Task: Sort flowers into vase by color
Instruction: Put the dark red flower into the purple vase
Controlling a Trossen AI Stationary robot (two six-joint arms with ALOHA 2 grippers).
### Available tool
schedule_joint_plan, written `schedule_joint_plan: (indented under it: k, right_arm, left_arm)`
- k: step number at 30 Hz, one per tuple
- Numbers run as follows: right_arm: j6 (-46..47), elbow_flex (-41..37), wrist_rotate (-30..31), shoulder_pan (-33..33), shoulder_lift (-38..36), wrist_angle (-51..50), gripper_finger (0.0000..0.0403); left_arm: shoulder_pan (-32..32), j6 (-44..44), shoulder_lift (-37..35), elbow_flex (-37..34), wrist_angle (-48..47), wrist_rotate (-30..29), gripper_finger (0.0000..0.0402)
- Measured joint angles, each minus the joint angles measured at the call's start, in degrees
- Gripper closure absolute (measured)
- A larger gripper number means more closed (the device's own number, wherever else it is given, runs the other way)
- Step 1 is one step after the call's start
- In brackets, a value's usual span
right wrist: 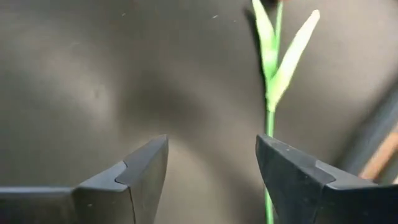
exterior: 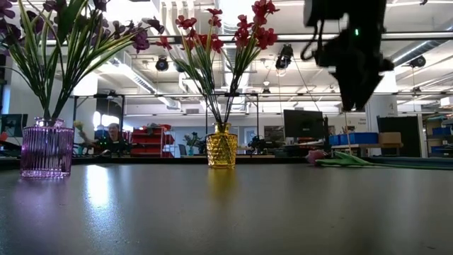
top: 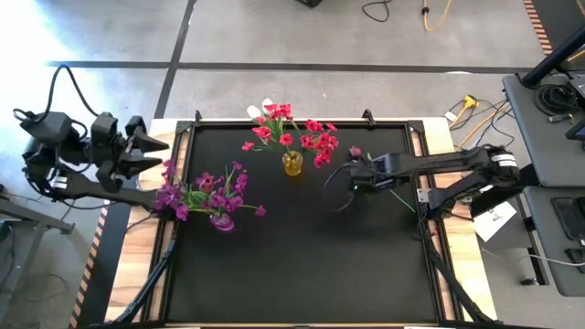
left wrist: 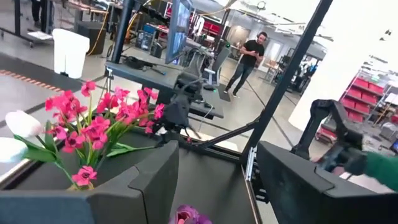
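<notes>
A yellow vase (top: 292, 164) holds red-pink flowers (top: 302, 137), with white tulips (top: 260, 111) at the bunch's far-left side. A purple vase (top: 221, 222) holds purple flowers (top: 196, 190). A pink bud (top: 355, 152) on a thin green stem (right wrist: 269, 118) lies flat on the black mat. My right gripper (top: 345, 187) is open and hovers above that stem, well clear of the table in the low view (exterior: 354, 103). In the right wrist view (right wrist: 211, 149) the stem runs below, beside one finger. My left gripper (top: 155, 151) is open and empty at the table's left edge.
The black mat (top: 302, 265) has free room toward the table's near edge. A raised frame (top: 425, 196) borders the mat on the right. In the low view the lying flower's leaves (exterior: 340, 161) show right of the yellow vase (exterior: 221, 147). People stand in the room behind.
</notes>
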Motion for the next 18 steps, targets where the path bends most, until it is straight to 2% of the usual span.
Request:
schedule_joint_plan:
  k: [4, 7, 14, 18]
  right_arm:
    - [-5.30, -10.18, -0.12, -6.32, -5.06, 9.14, 0.0172]
    - [-10.03, -14.88, -0.07, -12.42, -5.65, 13.90, 0.0172]
    - [-21.32, -17.44, -0.91, -26.00, -1.06, 22.95, 0.0172]
    - [-25.90, -17.44, -7.05, -31.15, 4.00, 26.61, 0.0186]
  left_arm:
    - [0.00, -1.84, -0.36, -3.98, 3.11, 0.00, 0.0201]
    - [-0.01, -1.85, -0.32, -7.49, 6.80, -0.10, 0.0201]
    - [-0.01, -1.85, 0.18, -14.23, 18.49, -0.27, 0.0201]
    - [0.00, -2.89, 0.61, -15.29, 20.09, -0.31, 0.0201]
